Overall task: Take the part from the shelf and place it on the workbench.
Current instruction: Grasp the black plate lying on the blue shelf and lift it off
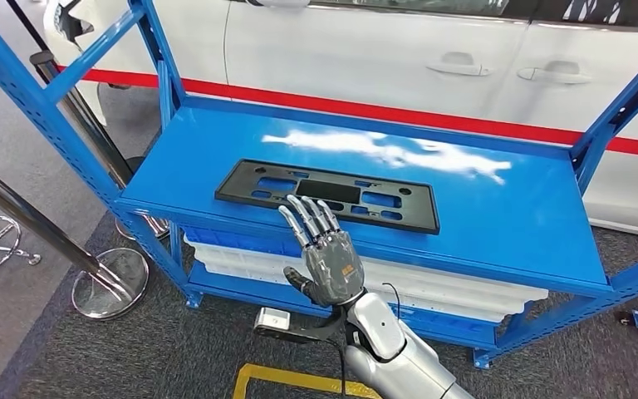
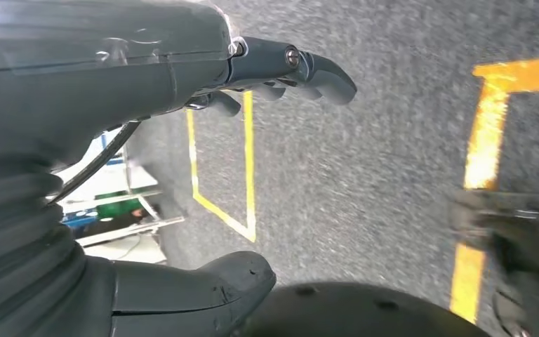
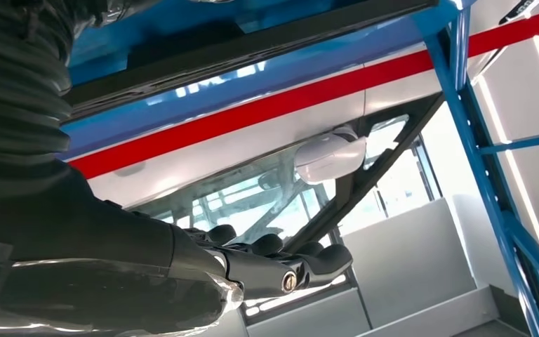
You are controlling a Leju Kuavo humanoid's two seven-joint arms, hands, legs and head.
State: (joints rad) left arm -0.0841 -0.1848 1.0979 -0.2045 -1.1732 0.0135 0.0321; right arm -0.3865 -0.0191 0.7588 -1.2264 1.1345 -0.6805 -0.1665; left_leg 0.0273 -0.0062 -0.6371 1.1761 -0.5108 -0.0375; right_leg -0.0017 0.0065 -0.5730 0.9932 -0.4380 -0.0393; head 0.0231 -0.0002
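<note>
The right hand [image 1: 326, 253], fingers spread and empty, reaches over the part [image 1: 326, 194].

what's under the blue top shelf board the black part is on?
Under the blue shelf board sits a lower shelf with white parts stacked along it. The board covers most of them, so their shape and number can't be told. The right hand hides a bit more.
</note>
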